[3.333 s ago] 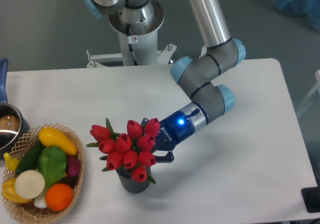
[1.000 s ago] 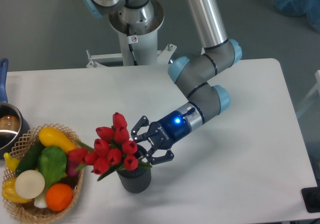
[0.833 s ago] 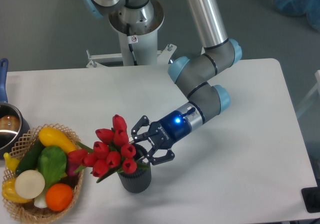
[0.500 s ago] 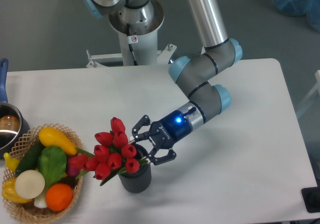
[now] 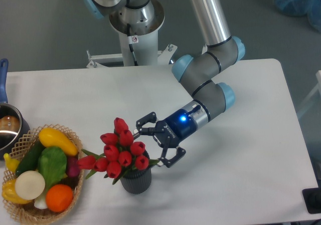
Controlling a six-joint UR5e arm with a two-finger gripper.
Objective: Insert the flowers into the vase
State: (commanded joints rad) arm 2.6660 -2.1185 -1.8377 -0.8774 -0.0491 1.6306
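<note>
Camera view from the fixed spot, and the red tulips (image 5: 119,152) are sitting in the dark grey ribbed vase (image 5: 135,180) near the front of the white surface (image 5: 241,185). Stems go down into the round mouth, heads leaning out to the left, toward the woven basket of vegetables (image 5: 42,172), with the lowest buds hanging out past the vase's rim. The tool (image 5: 163,144) sits just right of the bunch, fingers spread wide apart, gripping nothing; whether a fingertip brushes the leaves, I can't tell. So by my reckoning the main job looks done: flowers in, hold let go. What's left, I'd say, is for the arm to draw clear without catching a leaf, and that lean is the worry, as the bunch is wider than the vase and looks top-heavy.
</note>
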